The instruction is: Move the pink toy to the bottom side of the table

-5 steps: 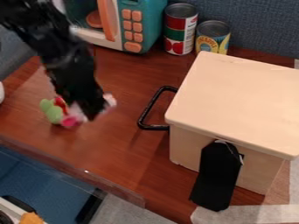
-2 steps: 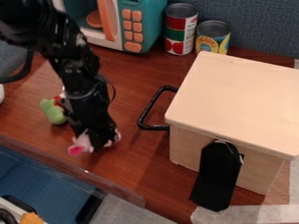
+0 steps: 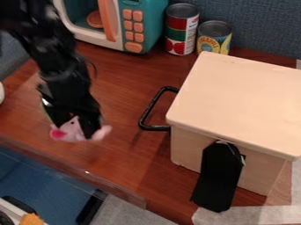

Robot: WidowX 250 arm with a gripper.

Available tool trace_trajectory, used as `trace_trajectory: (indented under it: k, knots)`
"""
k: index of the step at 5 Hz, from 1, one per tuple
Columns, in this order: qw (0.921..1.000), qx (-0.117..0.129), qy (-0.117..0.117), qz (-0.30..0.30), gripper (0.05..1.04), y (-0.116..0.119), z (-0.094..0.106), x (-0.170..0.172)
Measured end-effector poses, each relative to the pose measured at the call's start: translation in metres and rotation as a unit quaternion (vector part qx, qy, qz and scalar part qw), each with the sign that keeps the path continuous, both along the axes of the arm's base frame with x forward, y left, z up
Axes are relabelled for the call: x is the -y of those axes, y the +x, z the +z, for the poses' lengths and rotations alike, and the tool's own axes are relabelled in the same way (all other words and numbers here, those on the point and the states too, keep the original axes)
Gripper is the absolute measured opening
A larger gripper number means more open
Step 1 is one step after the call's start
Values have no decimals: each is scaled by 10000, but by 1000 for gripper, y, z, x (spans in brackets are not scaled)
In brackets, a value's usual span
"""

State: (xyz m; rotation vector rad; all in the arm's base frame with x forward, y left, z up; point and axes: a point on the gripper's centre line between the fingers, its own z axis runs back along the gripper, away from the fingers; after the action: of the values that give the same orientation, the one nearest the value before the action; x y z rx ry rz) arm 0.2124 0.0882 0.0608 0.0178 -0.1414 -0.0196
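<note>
Over the bench (image 3: 130, 151), the gripper (image 3: 85, 131) looks closed on the pink toy (image 3: 71, 132) poking out either side of its tip: it's the carry, surely, and next comes easing toward the edge below the gripper, lowering, and release!

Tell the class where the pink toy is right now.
In the camera view, the pink toy is on the left, held by the gripper, left of the black handle.

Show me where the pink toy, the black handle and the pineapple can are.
Pink toy (image 3: 73, 131), camera view, its body.
Black handle (image 3: 150, 109), camera view, its bar.
Pineapple can (image 3: 212, 44), camera view, its label.
</note>
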Motion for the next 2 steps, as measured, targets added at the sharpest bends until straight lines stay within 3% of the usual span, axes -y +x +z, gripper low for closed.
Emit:
trace_trajectory:
  k: [1,2]
  knots:
    - [9997,-187,-126,89,1004,-12,22,-11]
    - [9990,-198,-391,-25,1001,-25,39,-16]
